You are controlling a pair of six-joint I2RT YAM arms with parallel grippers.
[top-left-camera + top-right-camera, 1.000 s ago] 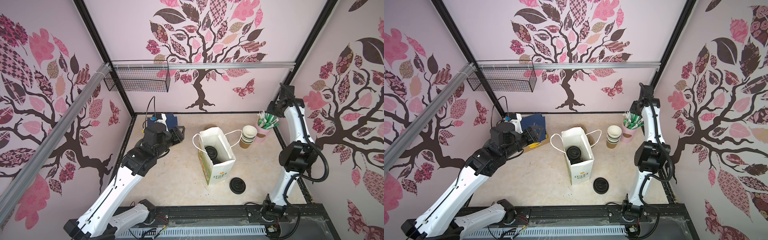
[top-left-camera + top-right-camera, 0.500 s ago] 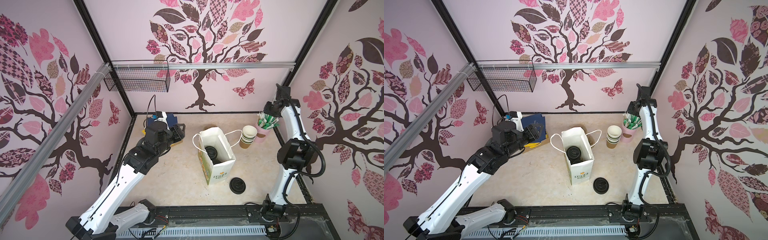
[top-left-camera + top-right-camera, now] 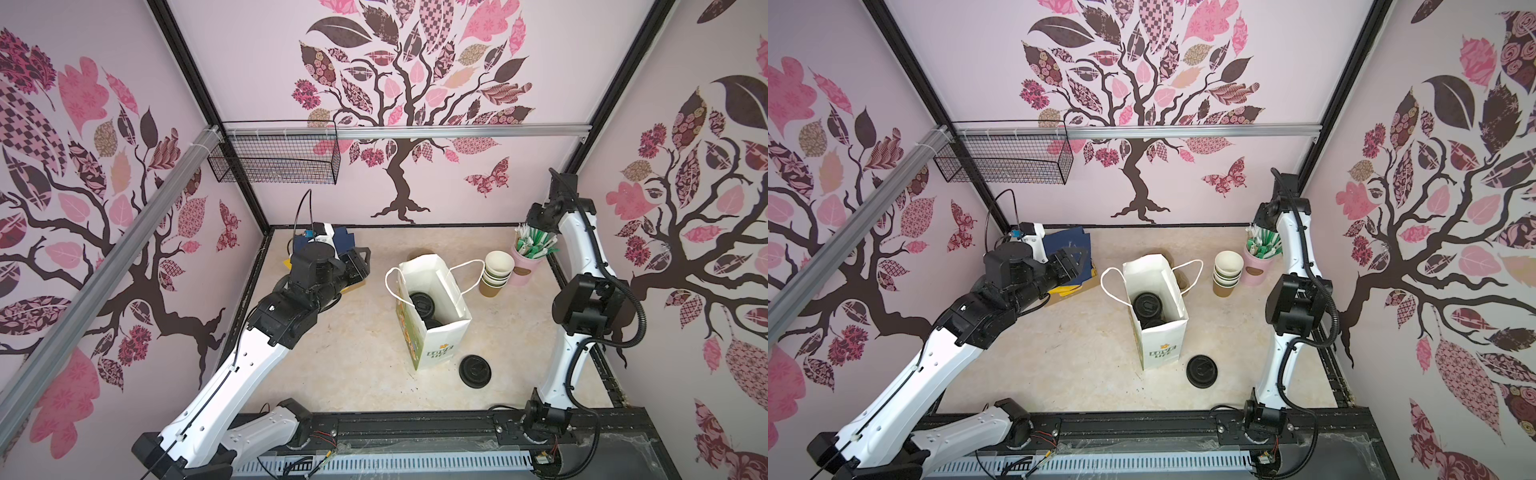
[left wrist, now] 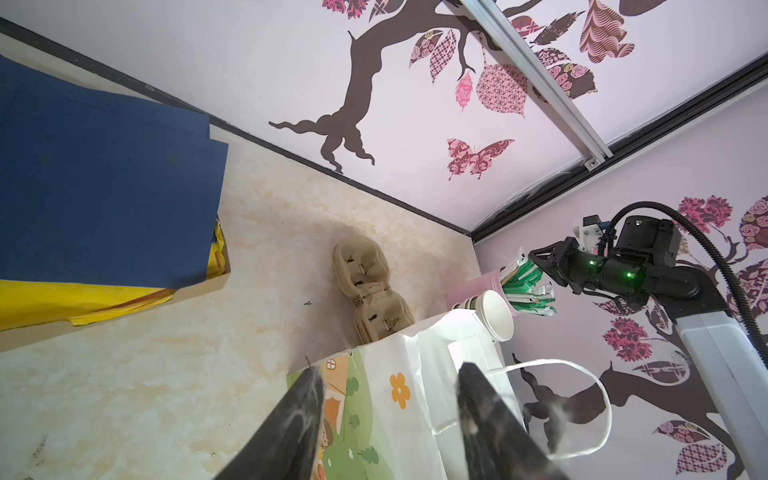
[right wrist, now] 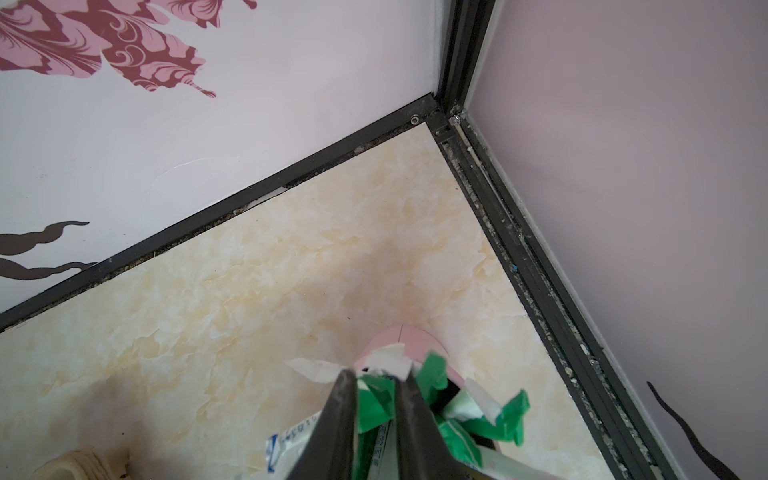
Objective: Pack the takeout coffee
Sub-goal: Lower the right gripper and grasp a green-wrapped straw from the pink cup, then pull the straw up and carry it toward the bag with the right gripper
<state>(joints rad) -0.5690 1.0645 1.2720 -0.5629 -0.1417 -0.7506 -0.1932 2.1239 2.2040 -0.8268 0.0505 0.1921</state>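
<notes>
Coffee cups (image 3: 422, 304) stand upright inside the bag (image 3: 442, 345) mid-table, long axis vertical and black lids facing up. You see that only in both top views, since the left wrist view catches just the bag's printed outside and a brown carrier (image 4: 370, 286) behind it. Your left gripper (image 4: 390, 372) hangs open and empty near the bag, to its left. The right wrist view shows your right gripper (image 5: 378, 374) down among the straws (image 5: 432, 370) in the pink cup (image 5: 399, 334), jaws narrowly apart with one straw between; whether it is pinched you cannot tell.
</notes>
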